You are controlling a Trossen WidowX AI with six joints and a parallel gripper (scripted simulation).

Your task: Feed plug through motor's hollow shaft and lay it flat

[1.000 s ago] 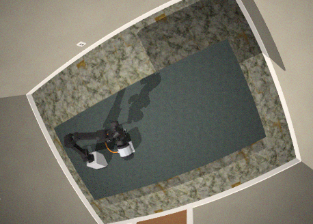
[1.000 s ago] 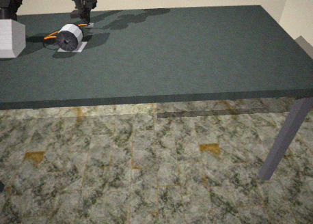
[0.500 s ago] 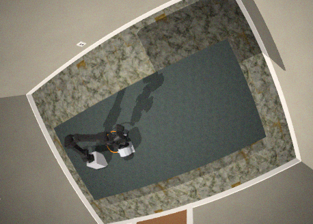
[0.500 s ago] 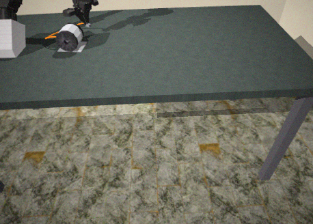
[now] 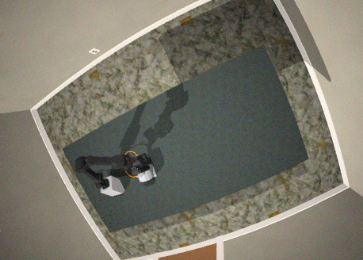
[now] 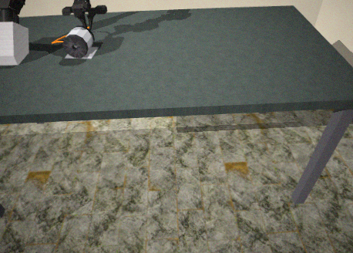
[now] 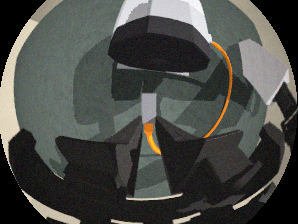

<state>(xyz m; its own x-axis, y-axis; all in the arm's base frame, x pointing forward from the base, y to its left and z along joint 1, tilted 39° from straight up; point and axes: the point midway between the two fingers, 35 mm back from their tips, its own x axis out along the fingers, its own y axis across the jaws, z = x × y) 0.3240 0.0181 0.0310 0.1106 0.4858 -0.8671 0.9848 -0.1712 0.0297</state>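
The motor [image 5: 147,173] [image 6: 79,42] [image 7: 160,40], a white cylinder with a dark end face, lies on its side on a small light baseplate [image 6: 91,55] at the table's left end. My gripper [image 5: 139,166] [image 6: 87,25] [image 7: 148,119] hangs just behind the motor and is shut on the small grey plug [image 7: 149,106]. In the wrist view the plug points at the motor's dark end, a short gap away. The orange cable [image 5: 128,153] [image 6: 58,41] [image 7: 227,85] loops from the plug round to the motor. The shaft hole is not visible.
The dark green table [image 5: 238,126] [image 6: 193,65] stretches far to the right of the motor. The arm's base [image 5: 81,163] stands at the table's left end, beside the white box. A marble floor lies below.
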